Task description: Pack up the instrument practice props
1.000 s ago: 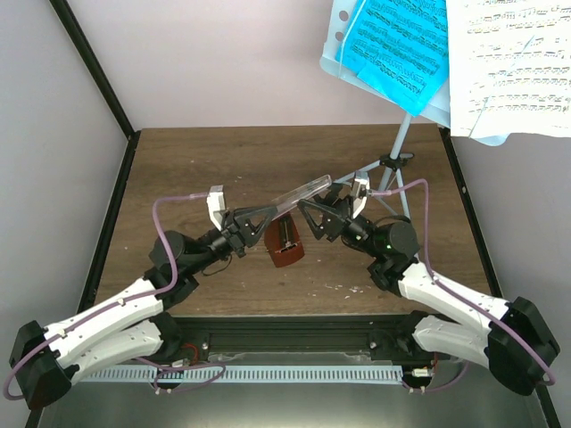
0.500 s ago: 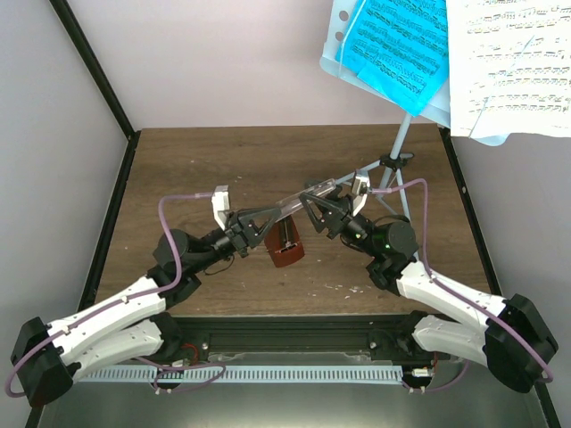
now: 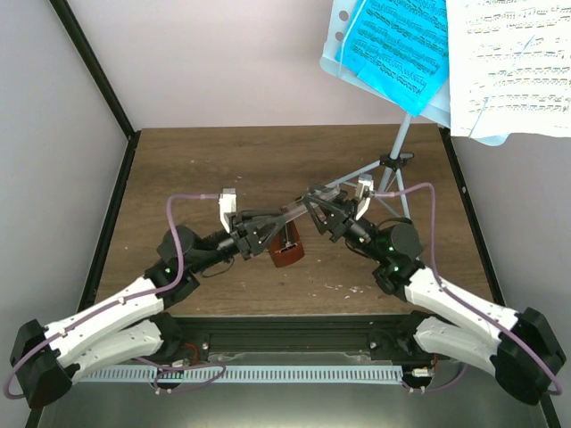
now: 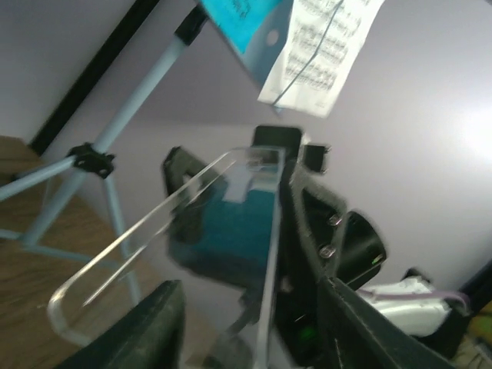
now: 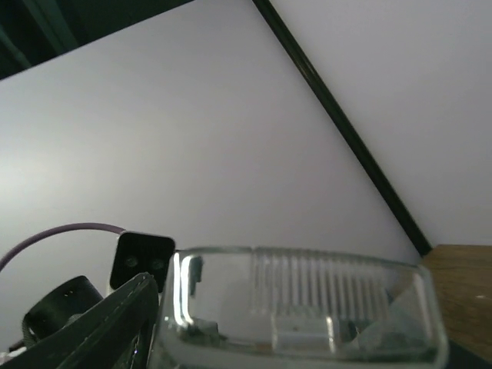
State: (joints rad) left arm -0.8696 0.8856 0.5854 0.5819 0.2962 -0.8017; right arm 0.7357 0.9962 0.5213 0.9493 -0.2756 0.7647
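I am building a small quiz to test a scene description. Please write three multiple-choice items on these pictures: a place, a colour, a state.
1. Where is the metronome? A) on the table, between the left gripper and the right gripper, beneath the clear cover; B) at the near left corner; C) at the far left corner.
2. What colour is the page on the left half of the music stand? A) yellow; B) blue; C) green.
3. How is the music stand? A) folded flat; B) lifted by the left gripper; C) standing on its tripod, pages on it.
Answers: 1 A, its red-brown body shows beneath the cover; 2 B, the blue page hangs beside a white page; 3 C, its legs spread on the table.
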